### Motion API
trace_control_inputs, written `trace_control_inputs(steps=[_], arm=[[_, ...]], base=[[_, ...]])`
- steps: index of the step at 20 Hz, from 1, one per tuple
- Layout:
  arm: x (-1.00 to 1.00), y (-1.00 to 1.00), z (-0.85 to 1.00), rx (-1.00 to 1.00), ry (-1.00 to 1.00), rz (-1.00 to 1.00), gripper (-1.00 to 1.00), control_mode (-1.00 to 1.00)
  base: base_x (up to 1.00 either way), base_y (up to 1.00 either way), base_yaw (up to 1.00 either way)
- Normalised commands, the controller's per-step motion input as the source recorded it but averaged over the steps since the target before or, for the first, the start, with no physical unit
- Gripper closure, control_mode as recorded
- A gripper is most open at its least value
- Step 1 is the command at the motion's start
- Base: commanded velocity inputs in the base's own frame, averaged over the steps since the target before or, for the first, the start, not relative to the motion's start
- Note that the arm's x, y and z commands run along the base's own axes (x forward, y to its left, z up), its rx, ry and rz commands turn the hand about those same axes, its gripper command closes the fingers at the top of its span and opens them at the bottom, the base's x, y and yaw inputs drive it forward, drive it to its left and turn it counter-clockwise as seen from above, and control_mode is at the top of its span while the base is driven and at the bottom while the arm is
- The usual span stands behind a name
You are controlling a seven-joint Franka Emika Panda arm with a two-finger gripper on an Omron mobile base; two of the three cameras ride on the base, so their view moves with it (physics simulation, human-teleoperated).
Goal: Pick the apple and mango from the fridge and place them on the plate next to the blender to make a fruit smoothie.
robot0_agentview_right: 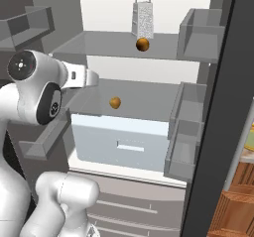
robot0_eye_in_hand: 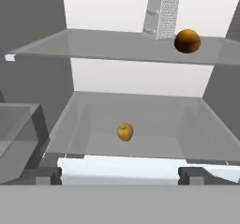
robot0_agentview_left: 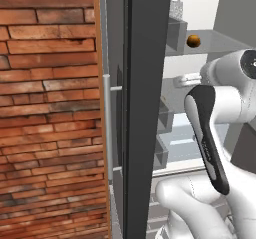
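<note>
The fridge (robot0_agentview_right: 149, 102) stands open, its dark grey door (robot0_agentview_left: 142, 108) swung out to the left. The apple (robot0_eye_in_hand: 125, 132) (robot0_agentview_right: 115, 102), yellow-orange, lies on the middle glass shelf. A rounder orange-brown mango (robot0_eye_in_hand: 187, 41) (robot0_agentview_right: 142, 44) (robot0_agentview_left: 193, 41) rests on the shelf above, beside a metal grater (robot0_eye_in_hand: 161, 12). My gripper (robot0_eye_in_hand: 120, 175) is open, fingertips (robot0_eye_in_hand: 44, 175) wide apart, in front of the middle shelf and short of the apple, touching nothing. The plate and blender are out of view.
A pale drawer (robot0_agentview_right: 119, 142) sits under the middle shelf. Grey door bins (robot0_agentview_right: 183, 112) line the right side. A brick wall (robot0_agentview_left: 50, 108) rises left of the door and its silver handle (robot0_agentview_left: 106, 128). Wooden cabinets (robot0_agentview_right: 238, 206) show at the lower right.
</note>
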Motion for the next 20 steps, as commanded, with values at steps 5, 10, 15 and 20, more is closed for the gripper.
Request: trace_control_inputs(steps=[5, 10, 15, 20], arm=[[-0.09, -0.2, 0.92, 0.01, -0.01, 0.0, -1.0, -1.0], [-0.04, -0.55, 0.72, 0.12, 0.15, 0.0, -1.0, -1.0], [-0.01, -0.64, 0.1, 0.08, 0.1, 0.0, -1.0, -1.0], [0.1, -0.11, -0.4, 0.0, 0.0, -0.01, -1.0, -1.0]], base=[[0.0, 0.0, 0.0], [0.0, 0.0, 0.0], [0.0, 0.0, 0.0], [0.0, 0.0, 0.0]])
